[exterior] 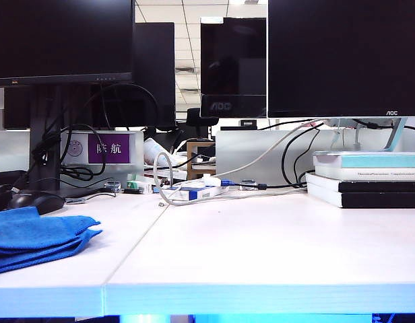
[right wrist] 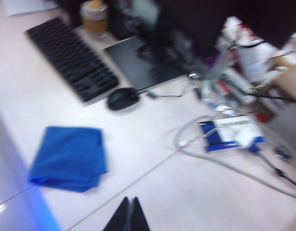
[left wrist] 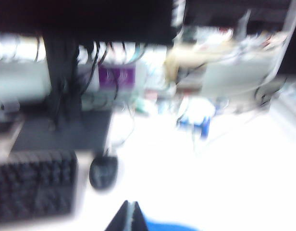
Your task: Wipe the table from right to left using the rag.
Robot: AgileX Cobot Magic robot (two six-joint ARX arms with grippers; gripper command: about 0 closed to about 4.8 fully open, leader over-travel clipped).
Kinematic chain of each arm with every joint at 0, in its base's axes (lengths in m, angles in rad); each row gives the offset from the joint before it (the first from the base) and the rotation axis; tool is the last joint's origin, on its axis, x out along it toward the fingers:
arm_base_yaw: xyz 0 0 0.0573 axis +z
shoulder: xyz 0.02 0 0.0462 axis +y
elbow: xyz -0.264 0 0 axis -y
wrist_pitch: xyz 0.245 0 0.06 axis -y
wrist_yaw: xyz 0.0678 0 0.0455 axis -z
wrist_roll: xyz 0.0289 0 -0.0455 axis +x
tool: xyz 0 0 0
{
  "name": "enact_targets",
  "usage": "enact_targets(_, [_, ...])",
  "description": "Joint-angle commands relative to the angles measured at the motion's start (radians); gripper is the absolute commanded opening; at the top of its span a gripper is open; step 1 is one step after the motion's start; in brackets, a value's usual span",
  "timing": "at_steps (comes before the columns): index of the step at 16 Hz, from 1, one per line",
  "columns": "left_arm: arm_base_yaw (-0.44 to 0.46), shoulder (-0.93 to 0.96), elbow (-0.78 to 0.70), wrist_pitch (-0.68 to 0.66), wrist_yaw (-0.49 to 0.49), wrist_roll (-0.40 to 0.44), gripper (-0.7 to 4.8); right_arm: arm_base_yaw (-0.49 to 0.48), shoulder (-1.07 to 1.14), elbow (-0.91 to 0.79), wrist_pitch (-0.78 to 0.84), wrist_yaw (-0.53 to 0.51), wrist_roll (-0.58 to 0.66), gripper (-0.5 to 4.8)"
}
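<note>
The blue rag (exterior: pixel 36 239) lies folded on the left part of the pale table (exterior: pixel 261 256), near the front edge. Neither gripper shows in the exterior view. In the right wrist view the rag (right wrist: pixel 68 156) rests flat on the table, and my right gripper (right wrist: pixel 130 199) hangs above the bare surface beside the seam, well apart from it, shut and empty. The left wrist view is blurred. It shows my left gripper (left wrist: pixel 130 204) shut with nothing between its fingers, and a strip of the rag (left wrist: pixel 172 226) just beside and below it.
A black mouse (right wrist: pixel 121 98) and a keyboard (right wrist: pixel 71 57) lie beyond the rag, with a cup (right wrist: pixel 94 14) further back. A white cable (right wrist: pixel 220 161) and a blue-and-white box (right wrist: pixel 229 132) sit mid-table. Stacked books (exterior: pixel 369 182) stand at the back right under the monitors.
</note>
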Motion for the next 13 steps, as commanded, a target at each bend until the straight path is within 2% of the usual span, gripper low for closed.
enact_targets(1, [-0.001, 0.004, -0.196, 0.176, 0.053, -0.138, -0.05, 0.014, -0.045, -0.074, 0.008, -0.003, 0.009, -0.06])
enact_targets(4, [-0.001, 0.003, -0.332, 0.279, 0.014, -0.146, -0.05, 0.014, -0.121, -0.188, 0.022, 0.008, 0.023, -0.06])
enact_targets(6, [-0.001, 0.003, -0.467, 0.388, 0.005, -0.146, -0.05, 0.014, -0.294, -0.451, 0.180, 0.027, 0.023, -0.06])
enact_targets(10, [-0.001, 0.003, -0.536, 0.420, 0.004, -0.146, -0.05, 0.014, -0.464, -0.764, 0.407, 0.026, 0.022, -0.06])
enact_targets(11, [-0.001, 0.003, -0.555, 0.407, 0.005, -0.146, -0.05, 0.014, -0.539, -0.934, 0.525, 0.027, 0.023, -0.06])
enact_targets(13, [-0.001, 0.003, -0.558, 0.375, 0.005, -0.146, -0.05, 0.014, -0.602, -1.103, 0.625, 0.031, 0.048, -0.06])
